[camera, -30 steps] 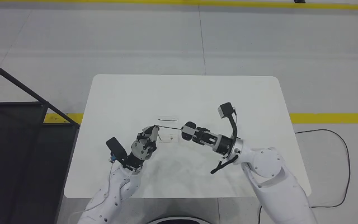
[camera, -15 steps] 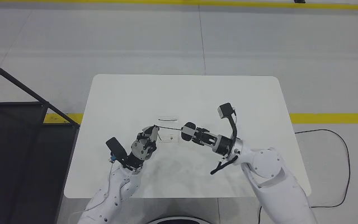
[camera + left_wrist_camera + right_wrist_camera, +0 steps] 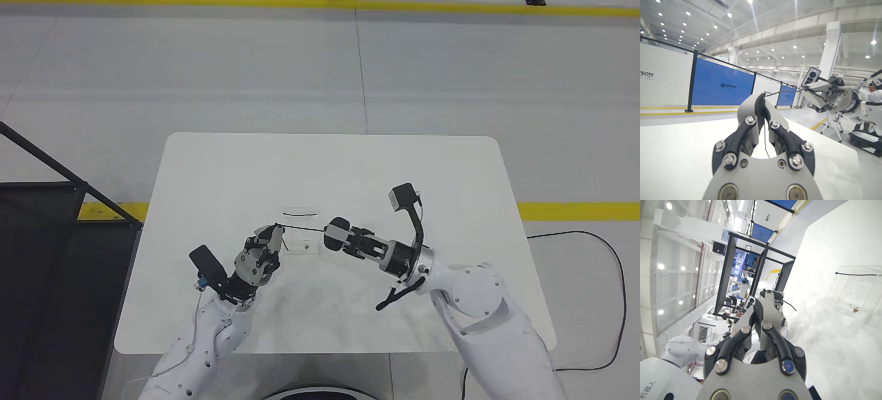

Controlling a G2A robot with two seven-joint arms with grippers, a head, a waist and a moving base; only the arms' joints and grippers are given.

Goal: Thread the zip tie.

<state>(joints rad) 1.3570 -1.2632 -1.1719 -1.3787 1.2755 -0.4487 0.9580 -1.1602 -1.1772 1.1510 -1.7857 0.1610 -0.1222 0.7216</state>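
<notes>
A thin black zip tie is stretched in the air between my two grippers, over the middle of the white table. My left gripper is shut on one end. In the left wrist view the strap leaves the pads and runs across to the right gripper, while a loose tail hangs down between the fingers. My right gripper is shut on the other end. Its own wrist view shows its fingers pressed together, with the left gripper's tip just beyond them.
A second black zip tie lies along the edge of a clear acrylic plate on the table just behind the grippers. A black frame stands off the table's left side.
</notes>
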